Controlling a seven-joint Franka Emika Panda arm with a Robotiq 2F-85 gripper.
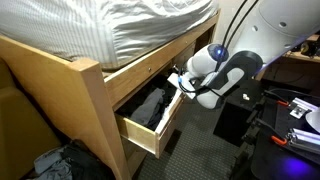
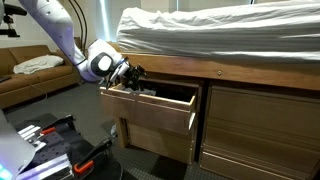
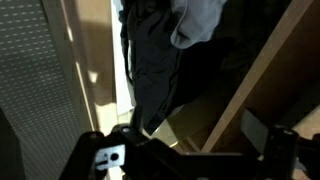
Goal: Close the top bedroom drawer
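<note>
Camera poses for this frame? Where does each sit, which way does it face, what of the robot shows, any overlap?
Exterior view: close by a corner of the bed, looking along its side at the open top bedroom drawer; arm and gripper show.
Exterior view: out in the room, facing the bed's side; arm enters from the left, gripper at the drawer.
Wrist view: looks into the drawer at dark clothes; gripper at bottom edge.
Shared: both exterior views show drawer, gripper, bed.

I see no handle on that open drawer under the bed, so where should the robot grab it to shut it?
On the top bedroom drawer, I'd grip the front panel's top edge from above. The front is flat and plain, but pulled out, its rim stands exposed beside the gripper.
</note>
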